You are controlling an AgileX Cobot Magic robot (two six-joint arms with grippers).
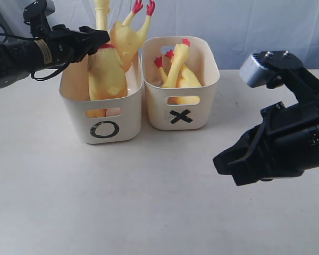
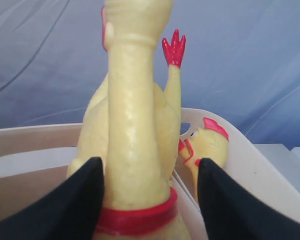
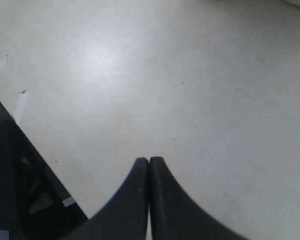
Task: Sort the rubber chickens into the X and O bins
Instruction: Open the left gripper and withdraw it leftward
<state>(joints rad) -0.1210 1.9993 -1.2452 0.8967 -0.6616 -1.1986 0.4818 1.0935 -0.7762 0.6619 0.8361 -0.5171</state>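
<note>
While straddling banded neck of big rubber chicken (image 1: 106, 74) in O bin (image 1: 77, 114), rear of table (image 1: 149, 202): left end effector (image 1: 105, 37) spread wide, not clamping. Second big chicken (image 1: 126, 40) alongside. Two small chickens (image 1: 183, 77) in X bin (image 1: 202, 106). Right end effector (image 1: 219, 159) pinched closed, empty, near table's right edge.

My left gripper (image 1: 98, 38) hangs over the O bin (image 1: 74, 114); a chicken (image 2: 135, 125) standing in it has its neck between my fingers (image 2: 85, 200); the X bin (image 1: 202, 114) touches on the right, with other chickens (image 1: 179, 74) in it; my right gripper (image 1: 228, 162) hangs over the table (image 1: 122, 202), right of and before the bins.
</note>
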